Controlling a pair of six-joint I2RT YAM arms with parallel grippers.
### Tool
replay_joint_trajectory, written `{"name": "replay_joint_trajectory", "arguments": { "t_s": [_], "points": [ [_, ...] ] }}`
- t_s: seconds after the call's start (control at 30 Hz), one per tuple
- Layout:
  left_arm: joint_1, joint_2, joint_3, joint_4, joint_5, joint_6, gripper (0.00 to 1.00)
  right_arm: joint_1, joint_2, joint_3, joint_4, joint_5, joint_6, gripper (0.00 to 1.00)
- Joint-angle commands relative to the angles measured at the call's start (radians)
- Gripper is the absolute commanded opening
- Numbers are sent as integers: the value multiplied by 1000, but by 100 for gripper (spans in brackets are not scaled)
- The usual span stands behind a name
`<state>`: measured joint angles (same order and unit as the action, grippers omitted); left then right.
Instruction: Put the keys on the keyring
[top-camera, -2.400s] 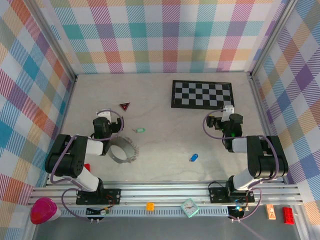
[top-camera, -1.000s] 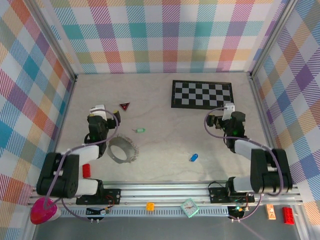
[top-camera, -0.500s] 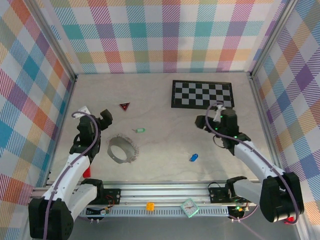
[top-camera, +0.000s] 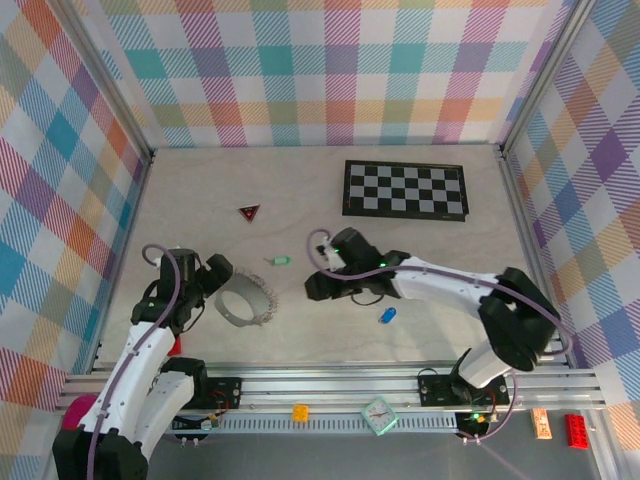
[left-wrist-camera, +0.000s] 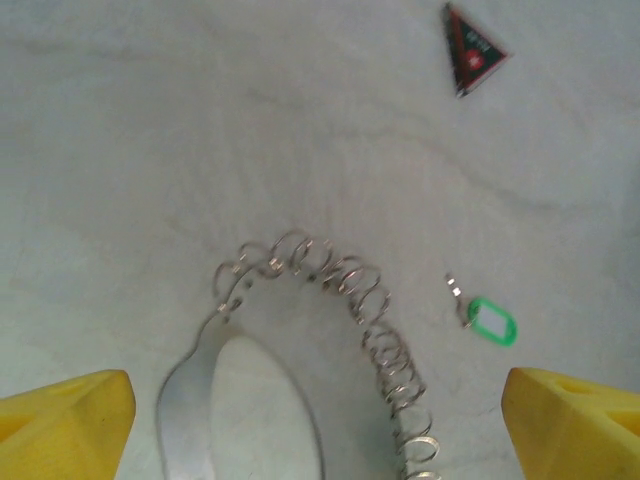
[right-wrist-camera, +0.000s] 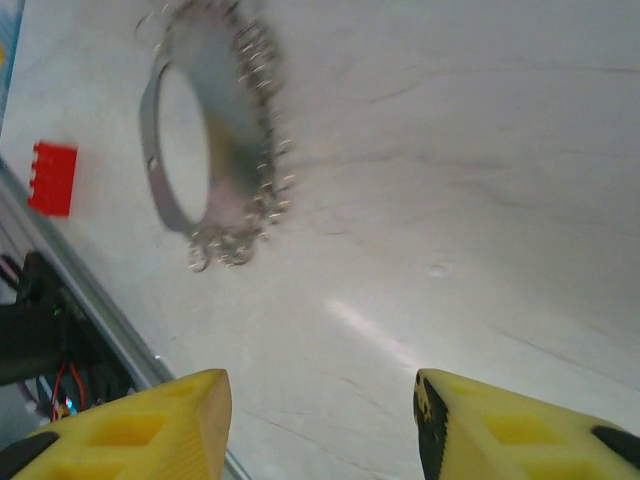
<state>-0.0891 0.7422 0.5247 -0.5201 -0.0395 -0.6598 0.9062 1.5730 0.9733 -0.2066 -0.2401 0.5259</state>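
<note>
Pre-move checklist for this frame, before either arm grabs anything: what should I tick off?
1. Left jaws open and empty: ok.
2. Right jaws open and empty: ok.
3. Keyring lying free, unheld: ok.
4. Green-headed key threaded on the keyring: not ok, it lies apart.
5. Blue-headed key threaded on the keyring: not ok, it lies apart.
6. Where the keyring opens: cannot tell.

keyring (left-wrist-camera: 195, 345) shiny grey metal; table (left-wrist-camera: 200, 120) matt.

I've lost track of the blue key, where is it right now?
In the top view the blue key lies on the table, right of the keyring and nearer the front edge than the green key.
</note>
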Motion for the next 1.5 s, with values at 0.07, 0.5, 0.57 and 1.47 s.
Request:
{"name": "replay_joint_trajectory", "arguments": {
  "t_s": [0.07,0.5,0.57,1.47],
  "points": [
    [2,-86,57,-231,-121,-95,96,130,147,195,-96,-11,-140,50],
    [3,-329,121,-421,-350,-187,97,221,508,624,-311,-29,-241,46],
    [3,-352,129,-443,-366,-192,96,223,549,688,-376,-8,-262,44],
    [2,-443,154,-507,-405,-202,90,255,784,1014,-666,43,-347,30]
  ]
}}
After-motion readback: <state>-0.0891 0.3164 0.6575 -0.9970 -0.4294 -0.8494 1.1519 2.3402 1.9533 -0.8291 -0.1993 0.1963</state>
